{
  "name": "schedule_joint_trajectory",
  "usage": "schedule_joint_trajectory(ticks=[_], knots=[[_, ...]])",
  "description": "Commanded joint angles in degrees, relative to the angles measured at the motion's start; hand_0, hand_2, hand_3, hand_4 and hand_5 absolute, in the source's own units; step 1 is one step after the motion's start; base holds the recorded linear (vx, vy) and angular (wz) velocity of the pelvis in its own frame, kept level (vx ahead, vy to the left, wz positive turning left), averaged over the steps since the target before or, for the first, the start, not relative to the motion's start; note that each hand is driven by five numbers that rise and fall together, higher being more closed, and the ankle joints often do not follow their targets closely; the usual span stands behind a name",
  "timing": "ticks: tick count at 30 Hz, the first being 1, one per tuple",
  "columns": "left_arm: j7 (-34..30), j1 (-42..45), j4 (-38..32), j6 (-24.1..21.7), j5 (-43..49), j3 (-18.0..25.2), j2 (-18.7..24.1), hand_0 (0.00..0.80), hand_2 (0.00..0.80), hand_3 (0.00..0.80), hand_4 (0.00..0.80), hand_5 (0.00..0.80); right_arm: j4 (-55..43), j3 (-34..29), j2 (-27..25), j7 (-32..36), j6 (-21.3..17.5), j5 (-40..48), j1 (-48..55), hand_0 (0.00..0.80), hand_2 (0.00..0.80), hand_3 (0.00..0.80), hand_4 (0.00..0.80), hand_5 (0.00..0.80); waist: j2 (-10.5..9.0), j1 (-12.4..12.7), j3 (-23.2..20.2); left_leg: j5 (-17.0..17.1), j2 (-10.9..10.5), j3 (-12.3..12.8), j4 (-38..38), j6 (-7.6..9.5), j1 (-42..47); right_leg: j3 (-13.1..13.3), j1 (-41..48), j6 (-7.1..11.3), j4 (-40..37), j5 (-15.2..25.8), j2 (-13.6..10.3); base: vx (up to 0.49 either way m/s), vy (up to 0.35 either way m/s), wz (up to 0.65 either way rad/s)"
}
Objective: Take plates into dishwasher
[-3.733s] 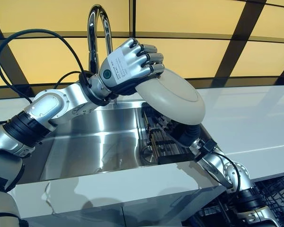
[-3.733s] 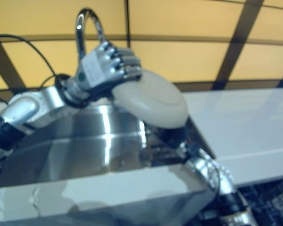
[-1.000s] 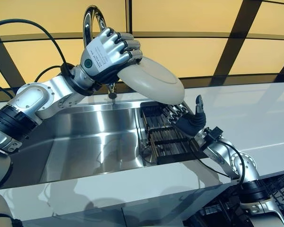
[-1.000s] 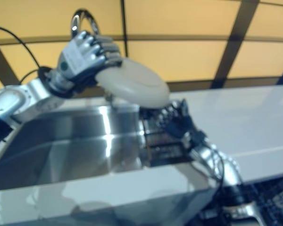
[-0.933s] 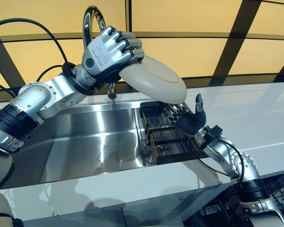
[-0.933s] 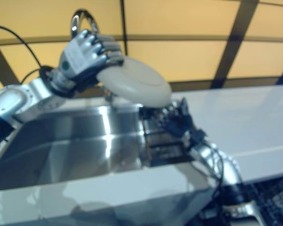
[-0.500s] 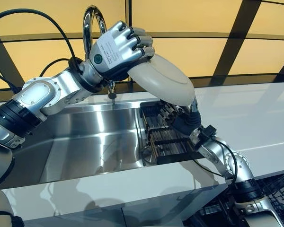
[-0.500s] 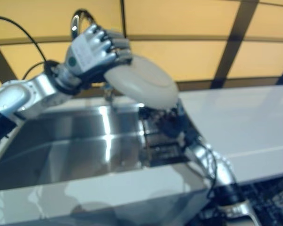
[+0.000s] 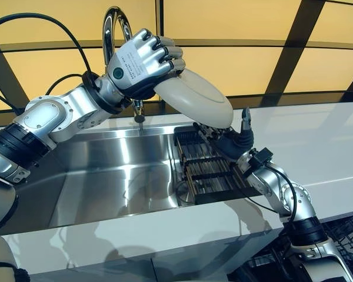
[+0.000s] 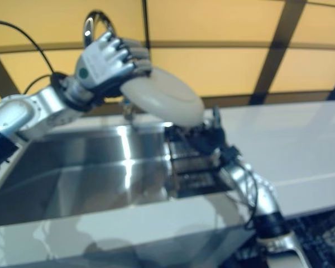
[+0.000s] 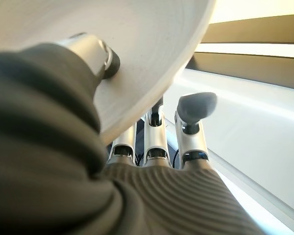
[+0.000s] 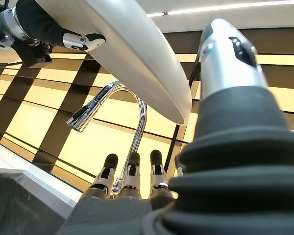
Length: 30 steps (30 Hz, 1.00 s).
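Amber wall panels back a polished steel sink [image 9: 106, 170] sunk in the white desk [image 9: 317, 147]; above its right edge, over a dark slatted rack [image 9: 212, 173], the left hand [image 9: 142, 61] curls round a smooth, shallow cream plate [image 9: 194, 100]. Right wrist view: the right hand [image 12: 132, 176] reaches straight-fingered beneath the plate's rim, apart from it.

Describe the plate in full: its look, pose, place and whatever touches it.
The plate is plain off-white and round, glossy like ceramic, with a shallow raised foot ring on its underside and no visible marks or food. It is in the air above the sink's dark rack, tilted, its lower edge sloping down toward the right hand. The left hand grips its upper edge, fingers curled over the rim. The right hand waits open just beneath, apparently not touching it.
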Motion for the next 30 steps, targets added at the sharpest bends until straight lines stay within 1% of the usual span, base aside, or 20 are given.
schedule_joint_trajectory(ticks=[1,6,12,19,25,30], knots=[[1.75,-5.45,6.46,1.92,-2.84,0.63,2.11,0.8,0.8,0.8,0.8,0.8,-3.77,-6.04,-2.79,1.73,-0.23,3.07,-4.8,0.0,0.0,0.0,0.0,0.0,2.0,1.95,0.06,-4.4,-1.19,0.91,0.22,-1.0,1.57,-3.85,-0.09,2.27,0.19,-0.43,2.55,0.0,0.0,0.0],[1.09,-4.53,6.57,1.54,-2.64,0.52,2.15,0.8,0.8,0.8,0.8,0.8,-3.89,-5.84,-3.28,3.5,-0.02,3.07,-5.07,0.0,0.0,0.0,0.0,0.0,1.97,2.01,0.17,-4.5,-1.27,0.67,0.22,-0.97,1.64,-3.82,0.03,2.23,0.19,-0.55,2.59,0.0,0.0,0.0],[1.25,-3.28,7.6,-0.03,-1.34,0.5,0.82,0.8,0.8,0.8,0.8,0.8,-4.27,-4.97,-3.06,4.36,0.57,3.07,-6.06,0.0,0.0,0.0,0.0,0.0,1.9,1.99,0.19,-4.55,-1.46,0.29,0.22,-0.86,1.66,-3.52,0.05,2.2,0.19,-0.58,2.71,0.0,0.0,0.0],[0.94,-2.71,7.22,-0.36,-0.21,0.14,-0.9,0.8,0.8,0.8,0.8,0.8,-4.62,-3.53,-2.58,5.19,0.66,3.07,-7.11,0.0,0.0,0.0,0.0,0.0,1.76,2.05,0.12,-4.58,-1.53,0.04,0.22,-0.8,1.72,-3.31,0.05,2.2,0.19,-0.56,2.74,0.0,0.0,0.0],[2.48,-2.89,7.27,-0.94,2.64,-0.26,-2.35,0.8,0.8,0.8,0.8,0.8,-5.29,-1.96,-1.4,6.54,1.03,3.07,-8.33,0.0,0.0,0.0,0.0,0.0,1.65,2.14,0.17,-4.6,-1.58,-0.1,0.22,-0.71,1.7,-3.14,-0.02,2.13,0.19,-0.59,2.84,0.0,0.0,0.0],[4.77,-3.57,7.25,-0.05,5.22,-0.77,-3.94,0.8,0.8,0.8,0.8,0.8,-5.92,-0.29,0.27,8.38,1.23,3.07,-9.2,0.0,0.0,0.0,0.0,0.0,1.61,2.25,0.26,-4.66,-1.56,-0.23,0.22,-0.66,1.82,-3.15,0.05,2.11,0.19,-0.6,2.83,0.0,0.0,0.0]])
